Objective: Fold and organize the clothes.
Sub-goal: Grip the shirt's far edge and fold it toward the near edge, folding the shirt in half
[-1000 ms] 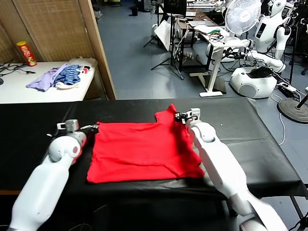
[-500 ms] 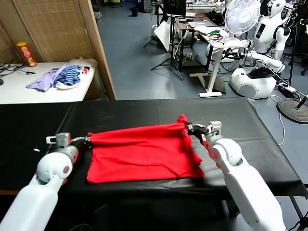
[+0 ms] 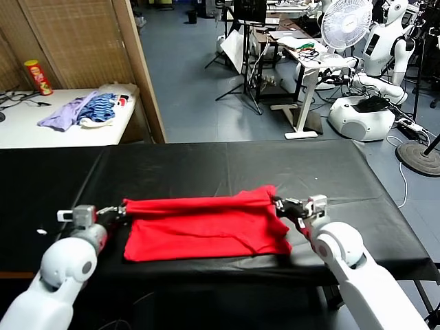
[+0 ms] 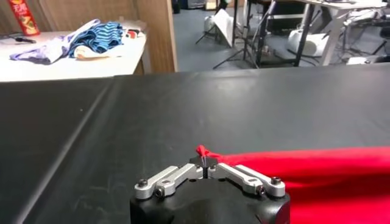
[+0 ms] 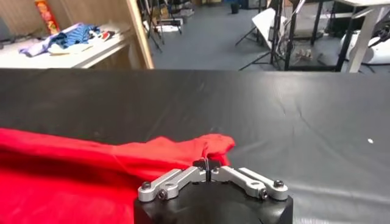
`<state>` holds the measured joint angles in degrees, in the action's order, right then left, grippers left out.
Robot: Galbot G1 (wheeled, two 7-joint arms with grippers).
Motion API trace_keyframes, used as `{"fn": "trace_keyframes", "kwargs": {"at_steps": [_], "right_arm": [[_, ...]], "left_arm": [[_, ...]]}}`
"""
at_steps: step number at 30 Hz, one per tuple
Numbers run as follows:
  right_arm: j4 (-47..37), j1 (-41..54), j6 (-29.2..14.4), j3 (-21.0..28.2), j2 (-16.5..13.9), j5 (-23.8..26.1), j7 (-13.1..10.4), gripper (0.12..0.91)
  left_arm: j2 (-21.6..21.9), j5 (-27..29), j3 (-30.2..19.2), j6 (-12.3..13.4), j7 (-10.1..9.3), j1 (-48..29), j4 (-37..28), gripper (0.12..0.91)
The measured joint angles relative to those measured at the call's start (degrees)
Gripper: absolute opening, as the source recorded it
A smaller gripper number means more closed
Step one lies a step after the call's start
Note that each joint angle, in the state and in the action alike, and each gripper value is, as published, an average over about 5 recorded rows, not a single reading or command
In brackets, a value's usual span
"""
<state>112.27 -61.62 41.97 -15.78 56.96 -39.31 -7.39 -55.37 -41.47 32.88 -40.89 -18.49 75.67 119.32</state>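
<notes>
On the black table (image 3: 206, 161), left gripper (image 3: 118, 211) at 9 o'clock and right gripper (image 3: 283, 204) at 3 each pinch a red T-shirt (image 3: 206, 230) corner, lifting the far edge taut, likely for folding.

Robotics lab: parked robot (image 3: 385, 41), tripods (image 3: 240, 55).

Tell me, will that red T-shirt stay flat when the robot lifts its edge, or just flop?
Probably flop: the T-shirt bunches into soft folds where the left end effector and right end effector pinch it. It looks light, its raised edge held by two small pinches. It would likely drag across the table, not roll.
</notes>
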Motion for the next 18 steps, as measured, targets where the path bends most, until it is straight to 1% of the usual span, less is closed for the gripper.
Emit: {"fn": "trace_keyframes", "kwargs": {"at_steps": [7,8,9,10,11,12,14,15,16,18], "right_arm": [[1.63,-2.88,0.0,-0.53,-0.01,1.12,0.28,0.123],[1.89,-3.19,-0.2,-0.75,-0.07,1.11,0.49,0.133],[2.18,-3.49,-0.41,-1.0,-0.16,1.1,0.73,0.16],[2.48,-3.77,-0.62,-1.29,-0.3,1.08,0.98,0.187],[2.82,-4.04,-0.76,-1.63,-0.46,1.02,1.25,0.23],[3.16,-4.24,-0.82,-1.99,-0.65,0.92,1.46,0.29],[3.79,-4.5,-0.84,-2.84,-0.98,0.49,1.72,0.39],[4.03,-4.53,-0.95,-3.28,-1.08,0.2,1.75,0.457],[4.17,-4.47,-1.29,-3.7,-1.07,-0.06,1.58,0.507],[4.12,-4.09,-2.78,-4.29,-0.69,-0.27,0.62,0.623]], "left_arm": [[-1.07,2.22,1.36,-0.39,0.38,4.93,2.36,0.126],[-1.27,2.48,1.39,-0.56,0.37,5.37,2.52,0.126],[-1.44,2.73,1.39,-0.71,0.34,5.74,2.67,0.133],[-1.6,2.96,1.37,-0.8,0.31,6.03,2.82,0.156],[-1.72,3.11,1.35,-0.8,0.29,6.3,2.98,0.179],[-1.83,3.21,1.33,-0.75,0.28,6.54,3.18,0.219],[-1.98,3.21,1.34,-0.68,0.28,6.99,3.62,0.326],[-2.02,3.15,1.39,-0.67,0.28,7.22,3.92,0.377],[-2.06,3.07,1.45,-0.67,0.27,7.43,4.21,0.444],[-2.08,2.87,1.66,-0.51,0.33,7.71,4.77,0.545]]}}
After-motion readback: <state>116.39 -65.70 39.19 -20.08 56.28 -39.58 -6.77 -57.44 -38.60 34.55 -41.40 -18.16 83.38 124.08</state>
